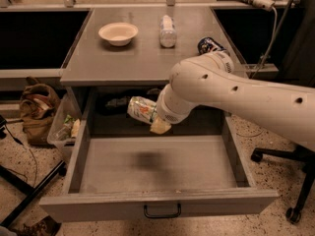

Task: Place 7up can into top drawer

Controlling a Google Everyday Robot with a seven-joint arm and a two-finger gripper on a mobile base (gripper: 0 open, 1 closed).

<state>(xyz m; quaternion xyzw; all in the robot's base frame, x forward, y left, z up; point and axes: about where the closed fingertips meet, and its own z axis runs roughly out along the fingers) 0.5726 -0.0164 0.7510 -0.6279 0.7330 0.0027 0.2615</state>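
The 7up can (141, 108), whitish with green print, lies on its side in my gripper (153, 119), held in the air over the back part of the open top drawer (157, 166). The gripper is shut on the can; one cream fingertip (160, 127) shows below it. My white arm reaches in from the right and hides the far side of the gripper. The drawer is pulled fully out, its grey floor bare, with a dark pull handle (162, 213) on the front panel. The can's shadow falls on the drawer floor.
On the grey counter (123, 58) stand a white bowl (118, 33), a plastic bottle lying down (168, 31) and a dark blue can (210, 45). A brown bag (39, 112) and a bin sit at left on the floor. An office chair base (290, 181) is at right.
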